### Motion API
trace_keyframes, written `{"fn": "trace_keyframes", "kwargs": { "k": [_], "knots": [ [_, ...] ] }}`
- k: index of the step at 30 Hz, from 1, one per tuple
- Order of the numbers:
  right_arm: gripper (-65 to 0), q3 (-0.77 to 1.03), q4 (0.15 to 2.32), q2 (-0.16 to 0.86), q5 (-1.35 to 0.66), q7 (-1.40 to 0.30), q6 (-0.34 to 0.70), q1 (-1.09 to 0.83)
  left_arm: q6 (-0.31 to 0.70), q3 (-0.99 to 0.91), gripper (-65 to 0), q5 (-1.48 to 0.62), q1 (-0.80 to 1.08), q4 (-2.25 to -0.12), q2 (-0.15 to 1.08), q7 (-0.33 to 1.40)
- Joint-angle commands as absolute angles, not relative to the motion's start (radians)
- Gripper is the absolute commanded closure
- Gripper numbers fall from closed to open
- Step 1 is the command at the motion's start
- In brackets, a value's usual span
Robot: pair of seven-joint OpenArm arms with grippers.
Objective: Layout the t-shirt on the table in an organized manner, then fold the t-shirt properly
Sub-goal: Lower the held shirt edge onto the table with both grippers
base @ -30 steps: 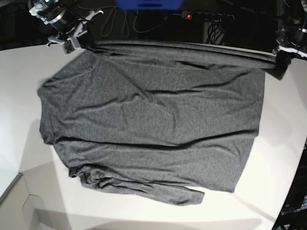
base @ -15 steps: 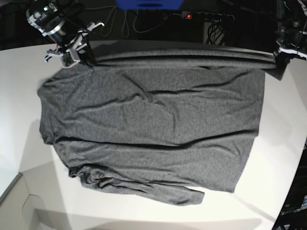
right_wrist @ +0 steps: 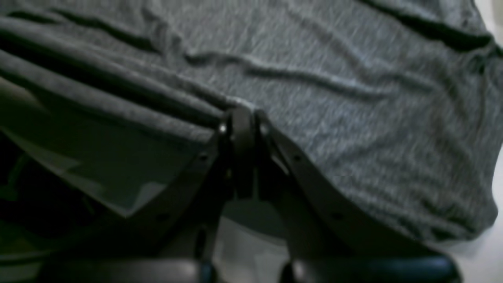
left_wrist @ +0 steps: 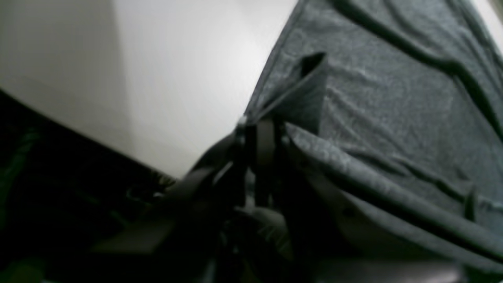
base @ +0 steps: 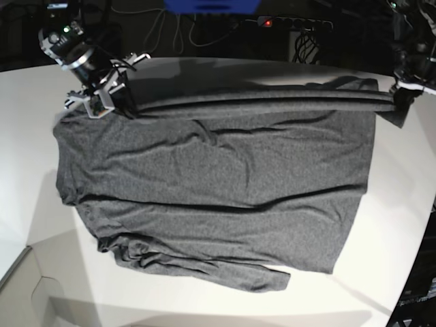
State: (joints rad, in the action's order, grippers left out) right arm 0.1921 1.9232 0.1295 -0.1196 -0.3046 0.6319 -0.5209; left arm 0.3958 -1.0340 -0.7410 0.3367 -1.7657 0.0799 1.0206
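Both hands, left hand (base: 397, 102) and right hand (base: 109, 102), pinch shut the dark heather-grey knit t-shirt's (base: 218, 184) far edge over the white surface (base: 402, 204), mid-fold; next, opening to let it go.

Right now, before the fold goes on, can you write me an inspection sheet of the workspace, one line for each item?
Surface: the table is white and matte, with a curved edge; bare parts show around the cloth.
Job's things: the t-shirt lies spread out with long creases; its far edge is gathered into a stretched ridge, and one sleeve is bunched at the near side.
Clutter: nothing seen.
Grippers: the left gripper is shut on the t-shirt at one far corner; the right gripper is shut on the t-shirt at the other far corner.
Cables: dark cables hang behind the table.
Surroundings: dark background, a power strip with a red light, a blue object.
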Motion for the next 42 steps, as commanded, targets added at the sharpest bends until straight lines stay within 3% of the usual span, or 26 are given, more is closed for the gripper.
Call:
{"fn": "trace_keyframes", "kwargs": {
  "k": [1, 25, 37, 39, 42],
  "knots": [
    [0.0, 0.196, 1.931, 0.134, -0.133, -0.28, 0.636, -0.512, 0.397, -1.041, -0.3, -0.734, 0.332, -1.761, 0.09, 1.003],
    [0.0, 0.131, 1.776, 0.134, -0.128, -0.28, 0.634, -0.374, 0.39, -1.036, -0.5, -0.684, 0.229, -1.577, 0.09, 1.003],
    [0.0, 0.134, 1.733, 0.139, -0.128, -0.28, 0.634, -0.318, 0.39, -0.937, -0.7, -0.642, 0.217, -1.577, 0.074, 0.995],
    [0.0, 0.134, 1.733, 0.139, -0.128, -0.28, 0.634, -0.315, 0.39, -0.938, -3.9, -0.642, 0.219, -1.577, 0.074, 0.995],
    [0.0, 0.134, 1.733, 0.139, -0.128, -0.28, 0.634, -0.314, 0.389, -0.938, -15.4, -0.642, 0.219, -1.577, 0.074, 0.995]
  ]
}}
